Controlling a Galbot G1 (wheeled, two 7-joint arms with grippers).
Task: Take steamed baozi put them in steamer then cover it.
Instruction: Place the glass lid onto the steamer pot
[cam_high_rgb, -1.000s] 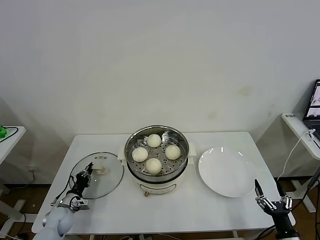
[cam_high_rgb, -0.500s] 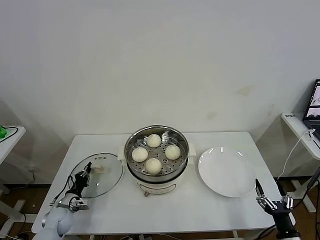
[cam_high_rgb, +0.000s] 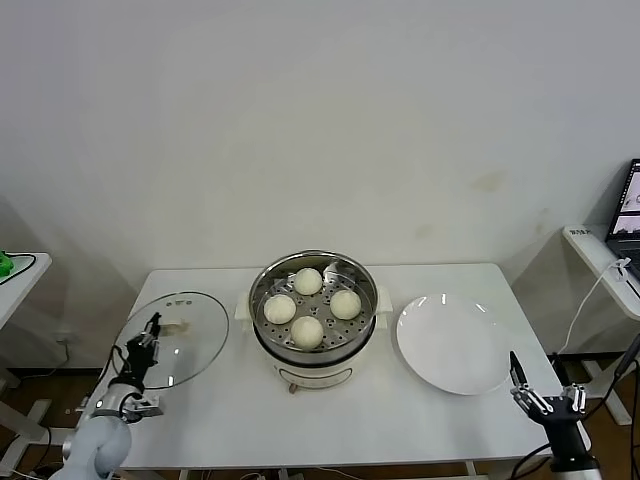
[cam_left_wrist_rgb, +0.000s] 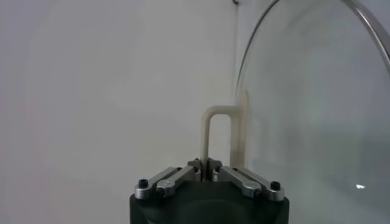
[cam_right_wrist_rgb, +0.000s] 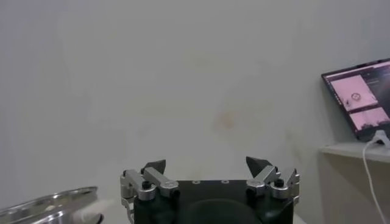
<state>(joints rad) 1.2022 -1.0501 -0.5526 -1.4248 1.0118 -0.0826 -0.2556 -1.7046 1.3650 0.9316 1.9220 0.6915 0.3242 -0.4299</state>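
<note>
A: Head view: left gripper (cam_high_rgb: 148, 333) clenched on cover (cam_high_rgb: 172, 339), tilted up off the surface (cam_high_rgb: 230, 420). Steamer (cam_high_rgb: 313, 305) lies to its right, four baozi (cam_high_rgb: 307, 331) inside.
B: Left wrist?
A: Handle (cam_left_wrist_rgb: 218, 137) pinched between the fingers (cam_left_wrist_rgb: 241, 178).
B: Right wrist?
A: Right gripper (cam_right_wrist_rgb: 206, 166) released, parked by the plate (cam_high_rgb: 455, 345). Left arm's nearer.

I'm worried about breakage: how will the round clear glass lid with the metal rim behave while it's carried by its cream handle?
The round clear glass lid is probably stiff, fairly heavy and breakable. Held only at its cream handle by the shut left gripper, it hangs tilted and may swing.
</note>
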